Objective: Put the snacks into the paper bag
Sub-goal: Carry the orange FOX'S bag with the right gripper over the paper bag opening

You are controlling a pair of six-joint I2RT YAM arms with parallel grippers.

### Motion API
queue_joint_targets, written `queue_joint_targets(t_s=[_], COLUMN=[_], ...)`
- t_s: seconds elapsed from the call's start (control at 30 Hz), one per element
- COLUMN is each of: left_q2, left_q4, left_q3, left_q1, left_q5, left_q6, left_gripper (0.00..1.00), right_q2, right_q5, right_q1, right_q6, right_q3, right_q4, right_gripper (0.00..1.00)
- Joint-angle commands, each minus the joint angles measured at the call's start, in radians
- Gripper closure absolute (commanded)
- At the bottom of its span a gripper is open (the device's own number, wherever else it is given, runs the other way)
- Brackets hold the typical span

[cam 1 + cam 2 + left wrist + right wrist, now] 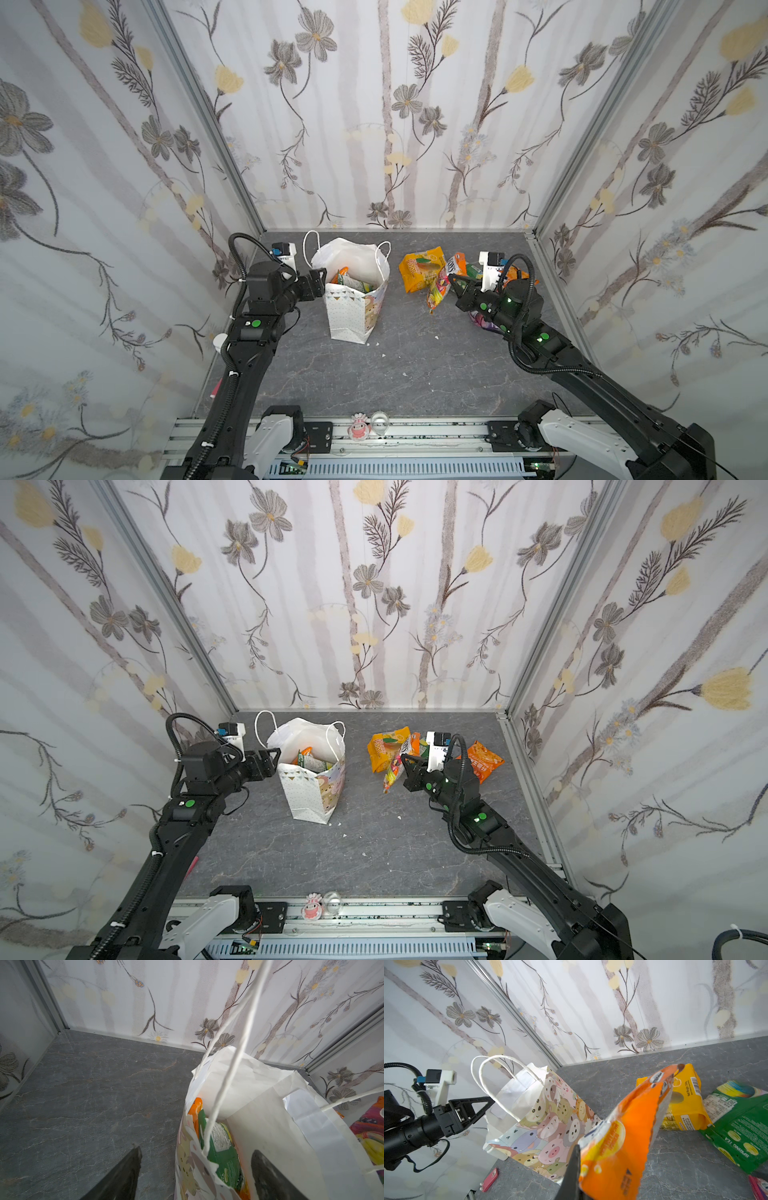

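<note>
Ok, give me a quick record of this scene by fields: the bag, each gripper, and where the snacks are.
Paper bag: upright, mouth open
Left gripper: open, fingers astride the bag's rim
Right gripper: shut on orange candy packet, which hangs from it
Inside bag: green packet, orange packet
On table: yellow-orange packet, green Spring Tea packet, orange chip bag

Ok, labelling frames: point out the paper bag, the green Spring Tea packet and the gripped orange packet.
paper bag [347,316]: a top view, dotted side panel.
green Spring Tea packet [741,1132]: right wrist view, printed face.
orange packet [623,1138]: right wrist view, glossy front.
</note>
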Motion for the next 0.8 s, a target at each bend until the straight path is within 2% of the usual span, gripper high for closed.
queue_joint_targets(t_s=[0.0, 0.37, 0.77], left_q2=[-0.005, -0.004, -0.010], left_q4=[0.027, 0.021, 0.019], left_q3=[-0.003, -0.004, -0.003], left_q1=[-0.001, -0.002, -0.002], left_q5=[0.005, 0.012, 0.014], left_q6=[0.001, -0.002, -0.003], left_gripper=[0.17, 0.17, 0.17], right_q2=[0.002, 0.088, 0.236], right_q5=[0.019, 0.026, 0.097], right_q1=[0.021, 0.110, 0.282], right_q6=[-0.037, -0.119, -0.199], right_q3=[0.061, 0.260, 0.529], right_q4=[-0.001, -0.075, -0.090], right_gripper=[1.00, 1.00, 1.00])
